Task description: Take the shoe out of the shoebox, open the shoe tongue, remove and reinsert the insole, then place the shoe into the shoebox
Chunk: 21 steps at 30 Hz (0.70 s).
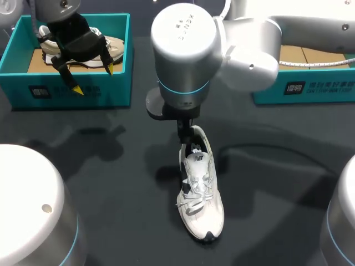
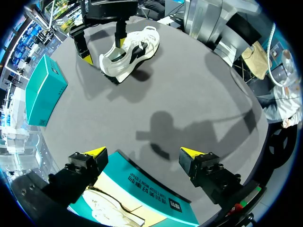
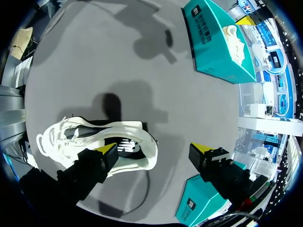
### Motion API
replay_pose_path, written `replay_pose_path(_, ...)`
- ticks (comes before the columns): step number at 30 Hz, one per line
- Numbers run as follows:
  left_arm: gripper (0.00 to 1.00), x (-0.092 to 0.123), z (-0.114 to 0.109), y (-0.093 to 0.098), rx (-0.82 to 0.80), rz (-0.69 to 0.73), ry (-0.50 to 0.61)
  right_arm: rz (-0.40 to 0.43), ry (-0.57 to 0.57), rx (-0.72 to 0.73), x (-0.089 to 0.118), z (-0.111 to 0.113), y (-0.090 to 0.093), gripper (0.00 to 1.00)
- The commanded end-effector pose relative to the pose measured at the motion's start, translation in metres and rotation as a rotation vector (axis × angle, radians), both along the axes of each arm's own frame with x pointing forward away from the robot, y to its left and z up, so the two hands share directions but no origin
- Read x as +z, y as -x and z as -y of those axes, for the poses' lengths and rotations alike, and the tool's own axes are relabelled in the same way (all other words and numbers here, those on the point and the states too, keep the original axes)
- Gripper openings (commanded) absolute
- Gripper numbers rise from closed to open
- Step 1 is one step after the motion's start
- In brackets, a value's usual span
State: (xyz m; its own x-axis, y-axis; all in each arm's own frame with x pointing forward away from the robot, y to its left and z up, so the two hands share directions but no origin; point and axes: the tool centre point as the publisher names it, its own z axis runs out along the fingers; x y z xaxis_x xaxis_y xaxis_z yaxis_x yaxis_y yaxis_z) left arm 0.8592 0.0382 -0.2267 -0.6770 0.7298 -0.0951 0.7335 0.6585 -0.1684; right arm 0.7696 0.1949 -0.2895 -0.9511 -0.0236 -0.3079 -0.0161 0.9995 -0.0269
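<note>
White sneaker (image 1: 199, 188): out of its box, upright mid-table, toe near. Our right gripper (image 3: 155, 150): spread, one finger at the shoe's opening. Our left gripper (image 1: 93, 78): spread above the far-left teal shoebox (image 1: 72, 91). We judge insole steps and reboxing undone.

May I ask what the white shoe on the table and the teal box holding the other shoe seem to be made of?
The white lace-up shoe looks like soft matte textile or synthetic leather, judging by its creased upper and cord laces. The teal shoebox seems cardboard: thin stiff walls, plain brown floor inside, matte printed outside.
</note>
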Motion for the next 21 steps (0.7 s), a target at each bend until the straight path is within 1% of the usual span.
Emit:
replay_pose_path(1, 1.0, 0.0, 0.0, 0.0, -0.001, 0.001, -0.002, -0.009, -0.002, 0.017, -0.009, 0.007, -0.006, 1.0)
replay_pose_path(7, 1.0, 0.0, 0.0, 0.0, -0.001, 0.001, -0.002, -0.031, 0.024, 0.031, -0.022, 0.01, -0.015, 1.0)
replay_pose_path(13, 1.0, 0.0, 0.0, 0.0, -0.001, 0.001, -0.002, -0.044, 0.024, 0.024, -0.035, 0.014, -0.021, 1.0)
replay_pose_path(16, 1.0, 0.0, 0.0, 0.0, -0.001, 0.001, -0.002, -0.051, 0.019, 0.021, -0.041, 0.017, -0.022, 0.93)
replay_pose_path(17, 1.0, 0.0, 0.0, 0.0, -0.001, 0.001, -0.002, -0.053, 0.016, 0.021, -0.043, 0.018, -0.022, 0.93)
replay_pose_path(18, 1.0, 0.0, 0.0, 0.0, -0.001, 0.001, -0.002, -0.057, 0.014, 0.02, -0.045, 0.019, -0.023, 0.9)
replay_pose_path(19, 1.0, 0.0, 0.0, 0.0, -0.001, 0.001, -0.002, -0.059, 0.009, 0.017, -0.046, 0.02, -0.023, 0.89)
replay_pose_path(21, 1.0, 0.0, 0.0, 0.0, -0.001, 0.001, -0.002, -0.063, 0.005, 0.007, -0.05, 0.022, -0.023, 0.84)
